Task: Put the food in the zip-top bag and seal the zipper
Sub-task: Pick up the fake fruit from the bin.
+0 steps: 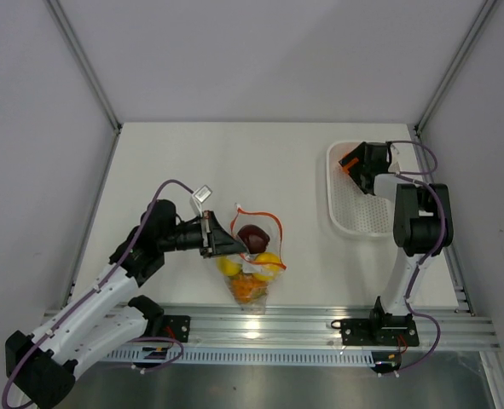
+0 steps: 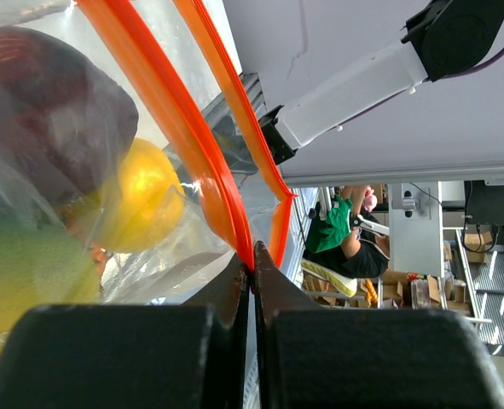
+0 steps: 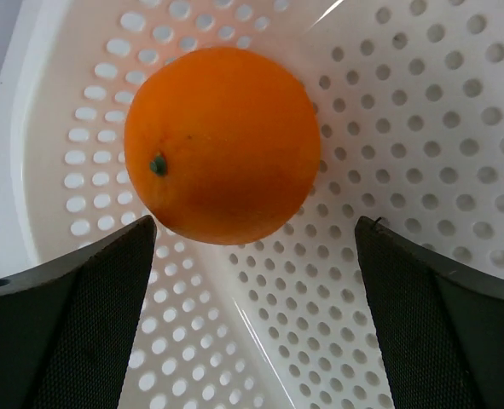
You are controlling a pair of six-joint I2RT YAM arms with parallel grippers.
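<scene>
Orange [image 3: 224, 145]: lay inside basket [image 3: 422, 128], by its wall. Right gripper [image 3: 256, 226] stood wide above it; best centred, lowered, then closed. Left gripper [image 2: 252, 273] clamped the zipper [image 2: 175, 128], well apart from basket.

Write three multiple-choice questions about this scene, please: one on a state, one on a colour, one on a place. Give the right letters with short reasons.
1. The left pincer is: A wide open; B shut on the zipper of the bag; C shut on nothing.
2. The zipper is: A blue; B green; C red-orange.
3. The orange in front of the right pincer lies: A in the basket; B in the bag; C in the left pincer's grip.

Answers: 1 B, its jaws meet on the strip; 2 C, the strip at the bag's mouth shows that colour; 3 A, white perforated plastic surrounds it.
</scene>
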